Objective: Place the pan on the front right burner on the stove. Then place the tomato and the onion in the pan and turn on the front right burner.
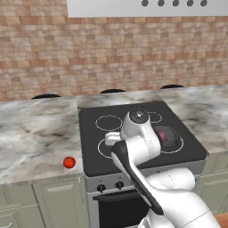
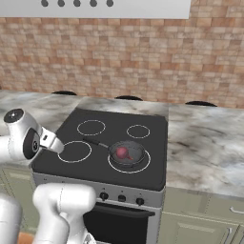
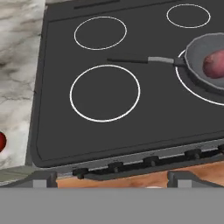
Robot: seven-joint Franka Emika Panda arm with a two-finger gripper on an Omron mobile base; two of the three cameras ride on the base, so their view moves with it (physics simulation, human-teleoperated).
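The dark pan (image 2: 127, 153) sits on the front right burner (image 2: 129, 169) of the stove (image 2: 102, 161), its thin handle (image 3: 140, 60) pointing left. Inside the pan lies the pinkish-purple onion (image 2: 122, 152); both are visible again in the hand view as pan (image 3: 199, 65) and onion (image 3: 214, 64). The bright red tomato (image 1: 69, 162) rests on the marble counter left of the stove, and is cut by the left edge in the hand view (image 3: 1, 142). My gripper (image 3: 112, 178) hangs above the stove's front left, open and holding nothing.
Black knobs (image 2: 121, 198) line the silver front panel. Marble counters (image 1: 35, 133) flank the stove on both sides, with cabinets below. A brick wall and a range hood (image 1: 147, 6) stand behind. My own arm hides part of the cooktop in the left base view.
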